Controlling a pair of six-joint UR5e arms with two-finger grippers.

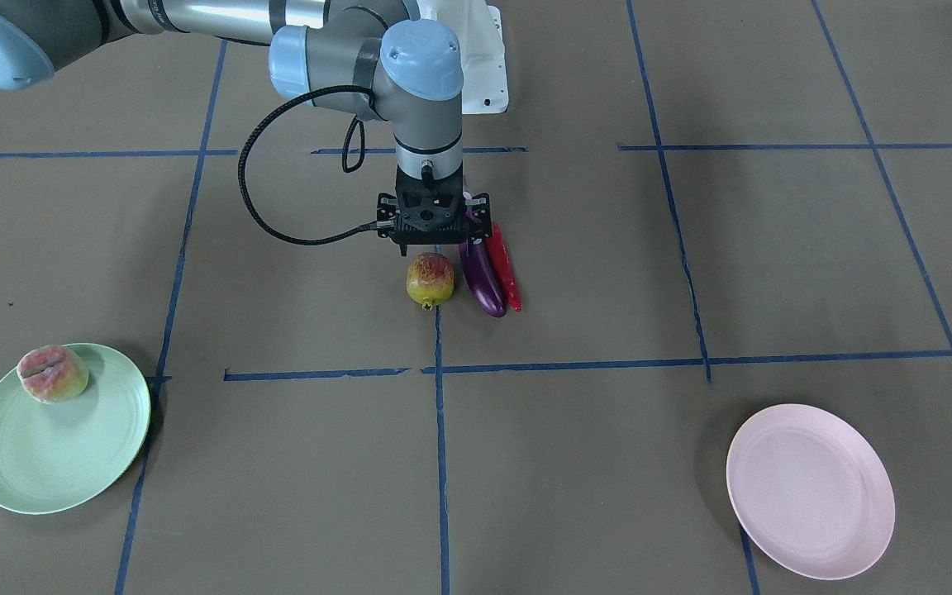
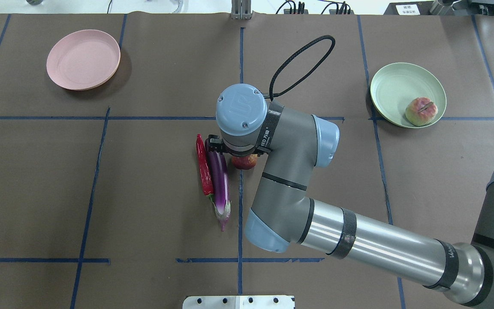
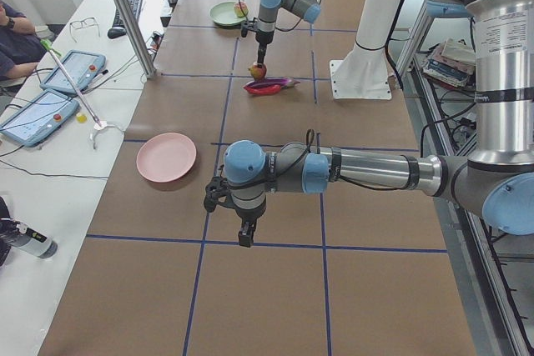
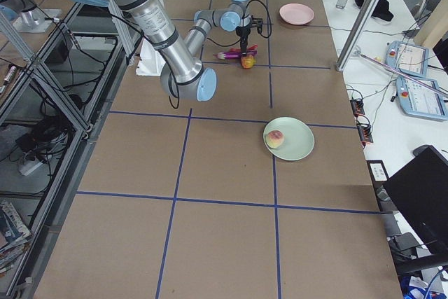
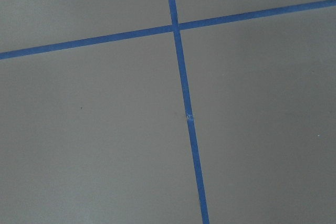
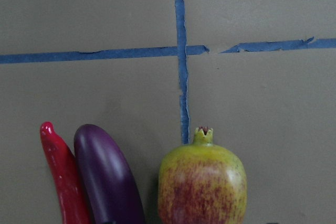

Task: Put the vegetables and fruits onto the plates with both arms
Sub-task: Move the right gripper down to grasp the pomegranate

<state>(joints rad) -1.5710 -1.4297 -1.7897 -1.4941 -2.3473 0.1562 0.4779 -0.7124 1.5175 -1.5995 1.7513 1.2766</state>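
the right gripper (image 1: 433, 245) hangs just above the pomegranate (image 1: 430, 279) at mid-table. its fingers are hidden under the wrist from overhead, but the gripper is open. eggplant (image 1: 482, 277) and chili (image 1: 505, 268) lie touching just beside the fruit; only the overhead view shows the eggplant's stem. the peach (image 1: 52, 373) sits on the green plate (image 1: 46, 463), well apart from the pink plate (image 1: 811, 492). the left gripper (image 3: 244, 235) shows only from the side, its state unclear.

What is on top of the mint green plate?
Only the peach, resting near the rim of the green plate, toward the robot. The patch of plate beneath it is covered.
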